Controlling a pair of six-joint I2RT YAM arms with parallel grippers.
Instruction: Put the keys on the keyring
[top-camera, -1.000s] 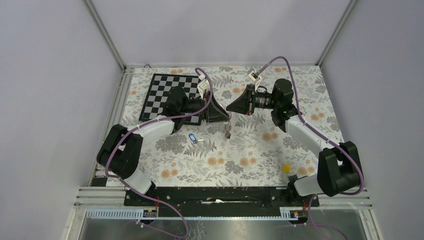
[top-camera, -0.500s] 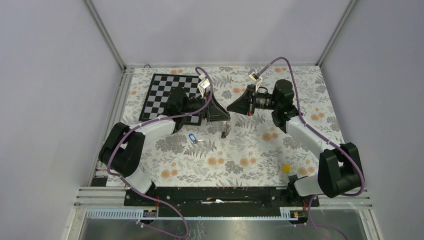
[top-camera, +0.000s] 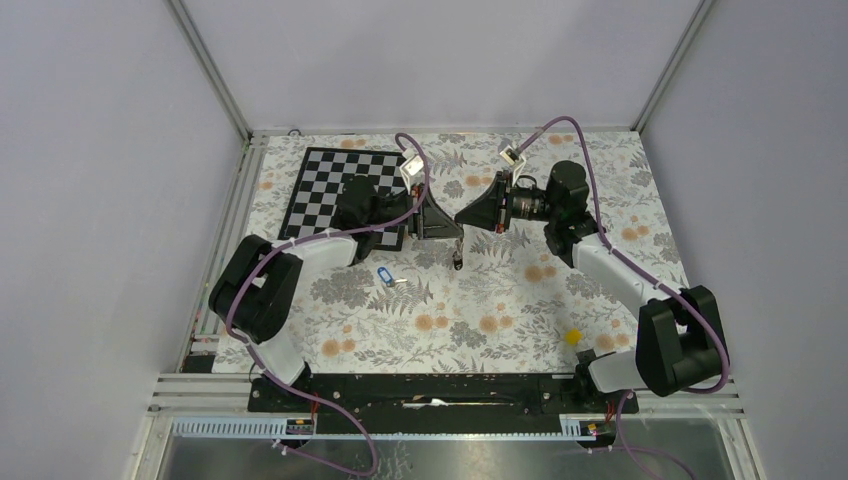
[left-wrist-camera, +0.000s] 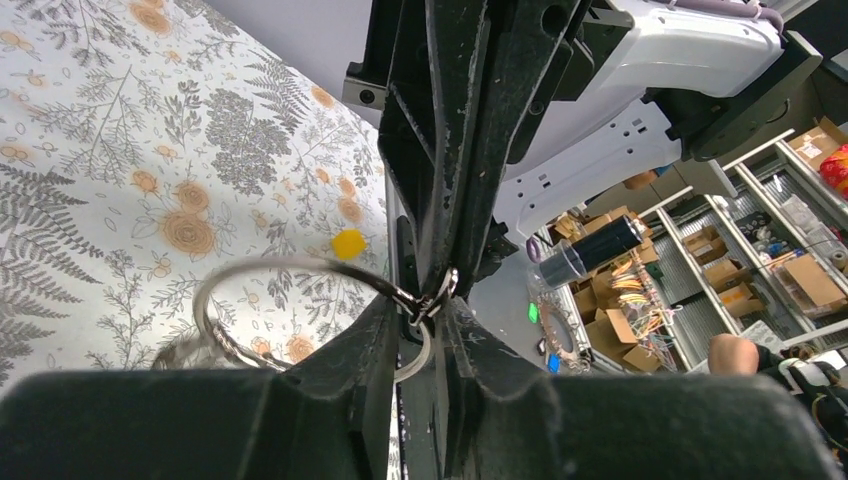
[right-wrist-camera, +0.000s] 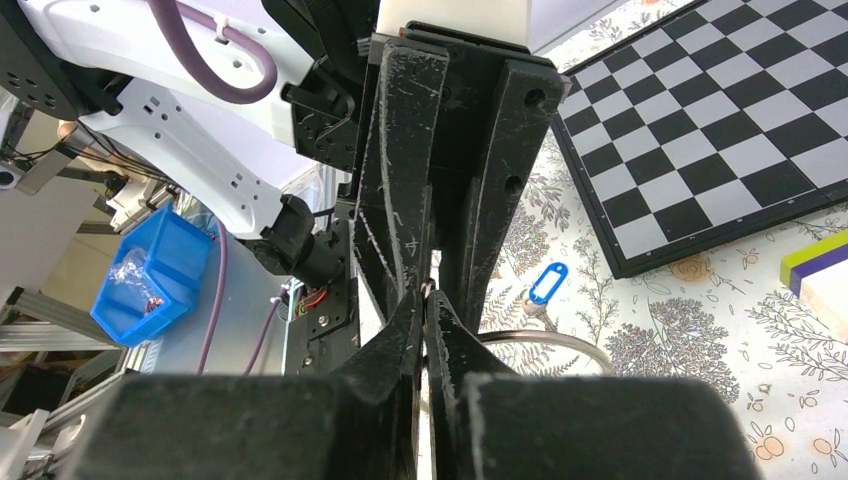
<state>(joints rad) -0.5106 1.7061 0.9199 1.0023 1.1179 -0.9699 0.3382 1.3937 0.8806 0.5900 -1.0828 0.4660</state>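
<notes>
Above the middle of the floral table my two grippers meet tip to tip. The keyring (left-wrist-camera: 262, 268), a thin silvery wire ring, hangs between them. My right gripper (right-wrist-camera: 424, 295) is shut on the ring's wire. Its clasp sits between the narrowed jaws of my left gripper (left-wrist-camera: 425, 310), not yet gripped. In the top view the left gripper (top-camera: 452, 230) and right gripper (top-camera: 464, 217) touch, and a small dark piece (top-camera: 457, 262) dangles below them; I cannot tell if it is the black key. The blue-tagged key (top-camera: 382, 277) lies loose on the table (right-wrist-camera: 547, 283).
A black-and-white chessboard (top-camera: 330, 190) lies at the back left, just behind the left arm. A small yellow block (top-camera: 572, 337) sits near the right arm's base. Metal rails edge the table on the left and at the front.
My left jaws have narrowed around the ring. The left arm's elbow has shifted right. The dangling piece swung left, then back. The right arm has barely moved.
</notes>
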